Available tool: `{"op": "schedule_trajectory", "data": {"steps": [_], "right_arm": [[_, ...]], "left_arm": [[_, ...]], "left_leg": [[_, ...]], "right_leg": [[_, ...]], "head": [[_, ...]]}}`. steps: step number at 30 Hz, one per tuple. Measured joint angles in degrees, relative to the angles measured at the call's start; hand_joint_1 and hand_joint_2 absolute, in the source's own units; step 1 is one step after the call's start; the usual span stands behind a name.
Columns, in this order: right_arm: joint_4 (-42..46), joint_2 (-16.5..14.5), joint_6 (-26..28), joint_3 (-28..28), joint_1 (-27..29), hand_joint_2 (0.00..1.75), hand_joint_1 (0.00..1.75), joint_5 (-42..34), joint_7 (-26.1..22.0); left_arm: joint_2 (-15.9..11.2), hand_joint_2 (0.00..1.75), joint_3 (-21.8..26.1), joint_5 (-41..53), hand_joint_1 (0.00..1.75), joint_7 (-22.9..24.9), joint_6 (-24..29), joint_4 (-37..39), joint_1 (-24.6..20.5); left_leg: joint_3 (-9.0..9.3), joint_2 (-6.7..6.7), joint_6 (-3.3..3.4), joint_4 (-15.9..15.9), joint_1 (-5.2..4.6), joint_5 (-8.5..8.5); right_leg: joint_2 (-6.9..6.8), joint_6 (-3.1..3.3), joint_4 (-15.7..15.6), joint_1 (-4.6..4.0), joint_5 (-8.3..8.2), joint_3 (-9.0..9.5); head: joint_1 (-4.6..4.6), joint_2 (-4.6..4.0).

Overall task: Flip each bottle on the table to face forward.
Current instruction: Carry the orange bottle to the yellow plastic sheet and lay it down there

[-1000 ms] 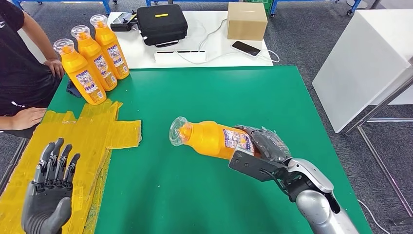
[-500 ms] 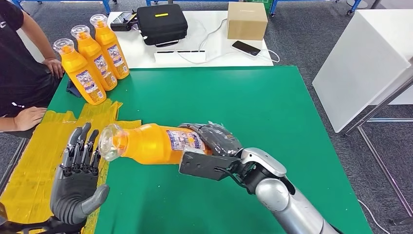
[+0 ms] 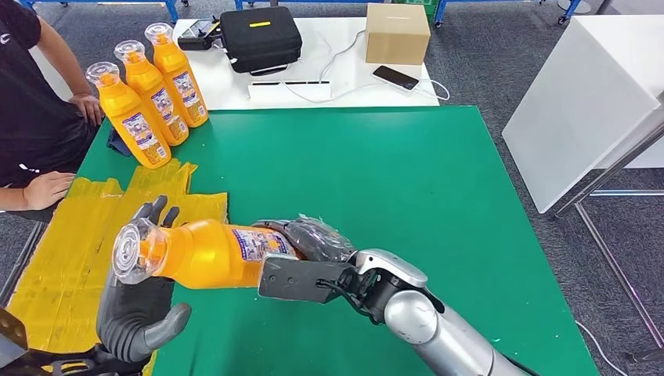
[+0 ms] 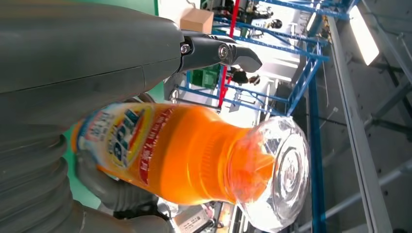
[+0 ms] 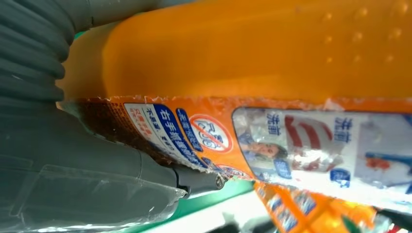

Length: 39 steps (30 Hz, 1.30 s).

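Green table [image 3: 407,172] across most of the head view, with a white desk [image 3: 344,78] butted against its far edge and a white cabinet [image 3: 579,102] off its right edge. Yellow taped sheeting [image 3: 70,251] over the table's near-left corner and left edge. Person in a dark shirt [image 3: 31,102] seated at the left edge, one hand [image 3: 43,190] resting on the tape.

Right hand [image 3: 305,258] near the front edge, left of centre, fingers wrapped around the base end of a held orange bottle [image 3: 203,252]. Bottle lying roughly level above the table, clear cap pointing toward the left edge, label turned up and partly under the fingers. In the right wrist view, same bottle [image 5: 272,73] pressed tight against the palm, label crumpled at its edge.

Left hand [image 3: 141,309] at the near-left corner, palm up under the bottle's neck and cap, fingers spread and reaching past it, thumb out to the side; touching or just short, cannot tell. From the left wrist view, bottle [image 4: 194,155] lying across the fingers.

Three upright orange bottles [image 3: 149,98] in a tight row at the far-left corner.

On the desk: black case [image 3: 260,37], cardboard box [image 3: 397,33], phone [image 3: 395,77].
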State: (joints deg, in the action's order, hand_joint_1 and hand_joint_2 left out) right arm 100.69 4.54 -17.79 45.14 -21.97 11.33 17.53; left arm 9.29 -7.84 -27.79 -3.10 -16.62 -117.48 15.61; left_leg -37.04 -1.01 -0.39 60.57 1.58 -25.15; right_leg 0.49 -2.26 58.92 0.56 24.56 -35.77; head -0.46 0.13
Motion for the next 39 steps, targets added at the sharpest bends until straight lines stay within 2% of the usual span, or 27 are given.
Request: {"op": "schedule_trajectory", "data": {"steps": [6,14,19,23,30,35,39], "right_arm": [[-2.17,2.42,-5.2,3.0,-3.8,1.75,1.75,-8.53,-1.91],[-3.2,4.28,-5.95,7.14,-7.24,1.75,1.75,-10.48,-1.99],[-3.21,4.8,-6.06,10.45,-10.06,1.75,1.75,-11.97,-1.75],[-3.21,5.21,-5.92,12.02,-11.08,1.75,1.75,-12.76,-1.73],[-3.2,5.48,-5.84,12.34,-11.26,1.75,1.75,-12.88,-1.73],[-3.21,6.09,-5.72,13.47,-11.53,1.75,1.75,-13.06,-1.73],[-3.21,6.13,-5.55,13.7,-11.53,1.75,1.71,-13.06,-1.76]], "left_arm": [[-1.72,1.75,-1.13,0.71,0.0,-1.01,-1.0,0.91,-1.29],[-3.29,1.75,-1.68,1.4,0.0,-1.51,-2.28,2.16,-2.09],[-6.42,1.75,-3.75,4.14,0.01,-2.53,-5.33,3.93,-3.37],[-9.74,1.75,-5.58,6.0,1.75,-3.68,-7.71,5.56,-4.63],[-10.89,1.75,-6.19,6.2,1.75,-4.09,-8.42,6.17,-5.0],[-13.23,1.75,-7.2,6.05,1.75,-5.31,-9.53,7.74,-6.2],[-13.53,1.75,-7.22,5.83,1.75,-5.51,-9.61,7.98,-6.52]], "left_leg": [[0.0,0.0,0.0,0.01,-0.01,0.01],[0.0,0.0,0.0,0.01,-0.01,0.01],[0.0,0.01,0.0,0.01,0.0,0.01],[0.01,0.0,0.0,0.01,0.0,0.01],[0.01,0.0,0.0,0.01,0.0,0.01],[-0.01,0.0,0.0,0.01,-0.01,0.01],[0.0,0.0,0.0,0.01,0.0,0.01]], "right_leg": [[0.0,-0.01,0.0,0.01,-0.01,0.01],[0.01,-0.01,0.0,0.01,-0.01,-0.02],[0.01,-0.01,0.0,0.0,-0.01,-0.02],[0.0,-0.01,0.0,0.0,-0.01,-0.01],[0.01,-0.01,0.01,0.01,-0.01,-0.01],[0.0,-0.01,0.0,0.01,-0.01,-0.02],[0.01,-0.01,0.0,0.01,-0.01,-0.03]], "head": [[0.01,0.0],[0.01,0.0],[0.01,0.0],[0.01,0.0],[0.02,0.0],[0.02,0.0],[0.01,0.0]]}}
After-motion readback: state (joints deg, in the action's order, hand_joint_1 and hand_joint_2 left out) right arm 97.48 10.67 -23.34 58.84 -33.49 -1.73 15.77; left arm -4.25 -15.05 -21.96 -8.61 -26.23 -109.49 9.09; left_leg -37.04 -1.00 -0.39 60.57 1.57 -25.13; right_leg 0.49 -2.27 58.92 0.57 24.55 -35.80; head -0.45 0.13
